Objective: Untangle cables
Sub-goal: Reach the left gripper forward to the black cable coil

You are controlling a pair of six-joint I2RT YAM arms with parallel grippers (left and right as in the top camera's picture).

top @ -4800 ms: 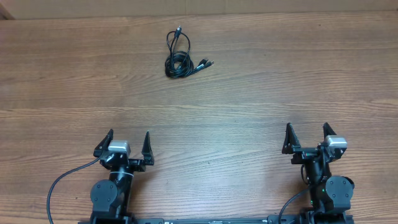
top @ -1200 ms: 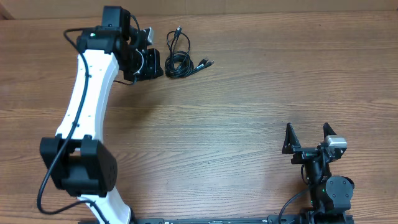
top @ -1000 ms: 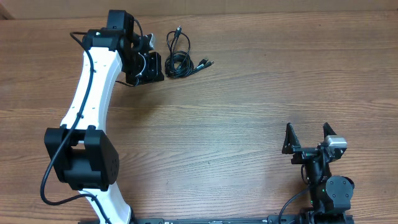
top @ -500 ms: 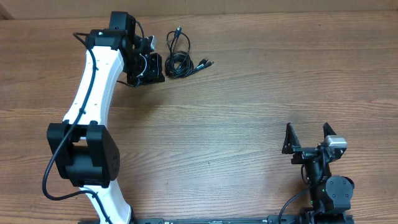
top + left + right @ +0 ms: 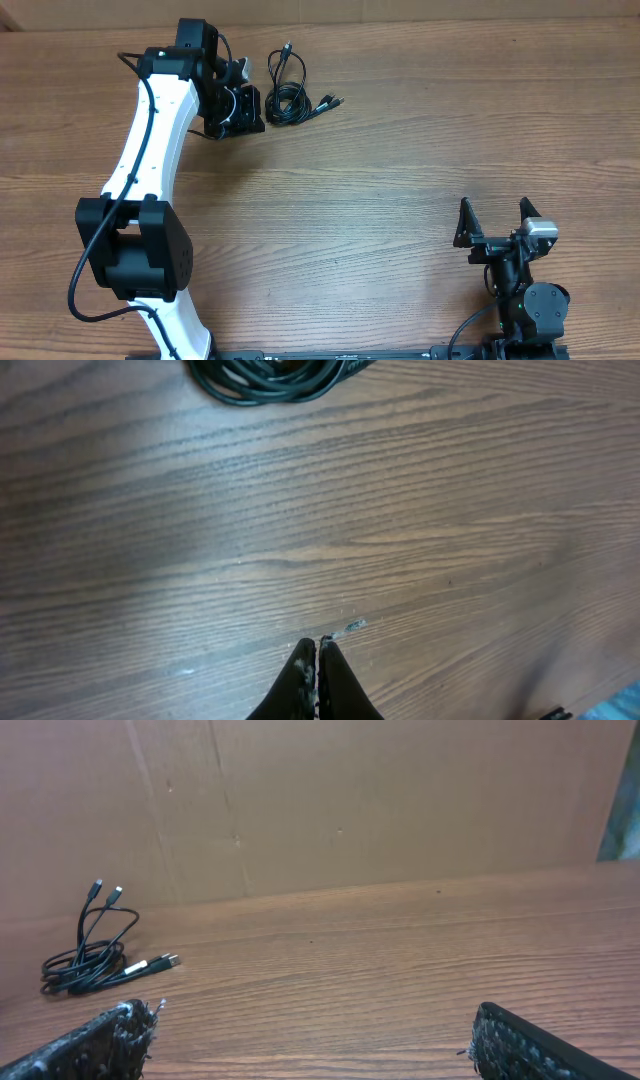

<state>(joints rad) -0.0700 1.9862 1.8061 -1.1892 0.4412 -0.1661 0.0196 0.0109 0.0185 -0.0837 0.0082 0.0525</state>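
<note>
The cables (image 5: 290,92) lie as a small coil of thin black cords with plug ends on the wooden table (image 5: 400,150), at the far side left of centre. My left gripper (image 5: 242,108) is just left of the coil, apart from it. In the left wrist view it (image 5: 317,646) is shut with nothing between the tips, well above bare wood, and the cables (image 5: 268,376) sit at the top edge. My right gripper (image 5: 492,222) rests near the front right, open. In the right wrist view the cables (image 5: 95,960) are far off to the left.
A brown cardboard wall (image 5: 380,800) stands along the table's far edge behind the coil. The left arm's white links (image 5: 150,150) stretch from its base at the front left up to the far left.
The left arm has reached from its rest at the front left to beside the cables, and its gripper has shut. Over the last half second it holds still. The right arm has not moved.
</note>
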